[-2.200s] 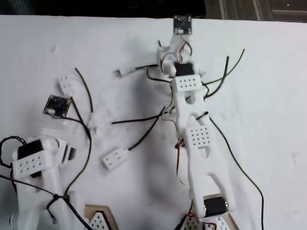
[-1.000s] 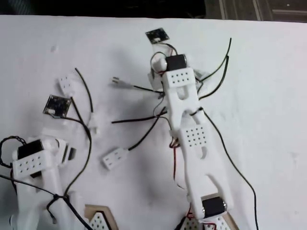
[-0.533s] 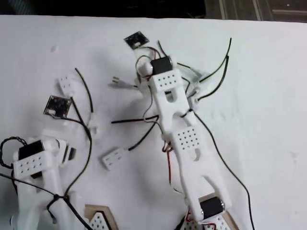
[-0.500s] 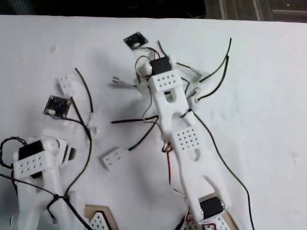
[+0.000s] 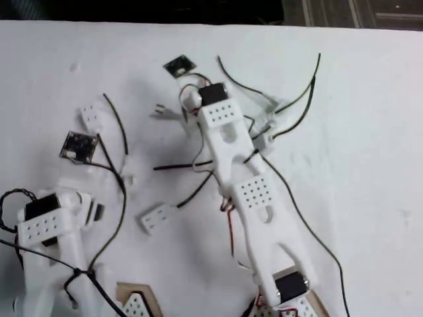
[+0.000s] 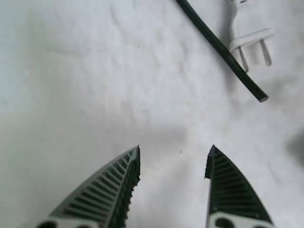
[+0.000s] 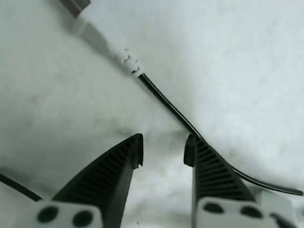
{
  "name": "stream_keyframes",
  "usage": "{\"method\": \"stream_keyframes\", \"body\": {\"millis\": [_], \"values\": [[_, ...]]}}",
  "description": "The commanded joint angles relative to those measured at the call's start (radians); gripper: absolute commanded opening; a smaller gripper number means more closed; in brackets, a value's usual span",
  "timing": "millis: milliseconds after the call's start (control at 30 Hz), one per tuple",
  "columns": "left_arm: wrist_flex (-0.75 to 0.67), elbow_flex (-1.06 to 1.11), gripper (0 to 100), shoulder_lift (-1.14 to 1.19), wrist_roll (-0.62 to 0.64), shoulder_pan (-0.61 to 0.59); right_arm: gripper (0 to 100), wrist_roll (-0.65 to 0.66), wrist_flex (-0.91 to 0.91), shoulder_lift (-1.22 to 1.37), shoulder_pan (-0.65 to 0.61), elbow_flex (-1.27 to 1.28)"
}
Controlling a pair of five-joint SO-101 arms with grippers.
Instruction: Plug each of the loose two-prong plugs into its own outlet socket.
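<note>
White, matt, faintly creased cloth over the bench (image 5: 370, 99). Smooth white plastic on the plug (image 6: 240, 40), dull metal on its prongs. Black, slightly glossy sheath on the cable (image 6: 213, 42). Dark, ribbed, matt plastic on the left pincer (image 6: 174, 156) and right pincer (image 7: 163, 145). Matt white plastic on the arm (image 5: 254, 191). Pale raw wood on the plate (image 5: 151, 294), lower edge.

A white table (image 5: 370, 165) spreads under everything, its top faintly creased. A small pale speck (image 5: 74, 67) sits on it toward 10 o'clock. Past the far edge at 12 o'clock lies a dark floor (image 5: 132, 10). A wooden board (image 5: 153, 295) pokes in at 7 o'clock.
</note>
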Motion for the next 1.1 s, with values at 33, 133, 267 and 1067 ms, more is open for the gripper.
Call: {"method": "stream_keyframes", "body": {"millis": [33,133,267,1067], "values": [[-0.014,-0.002,23,-0.031,0.011,-0.008,15.6,0.006,-0.018,-0.077,0.021,-0.017],[-0.014,-0.002,23,-0.031,0.011,-0.008,15.6,0.006,-0.01,-0.074,0.021,-0.048],[-0.014,-0.002,23,-0.031,0.011,-0.008,15.6,0.008,-0.01,-0.074,0.019,-0.091],[-0.014,-0.002,23,-0.031,0.011,-0.008,1.5,0.008,-0.016,0.088,0.01,-0.169]]}}
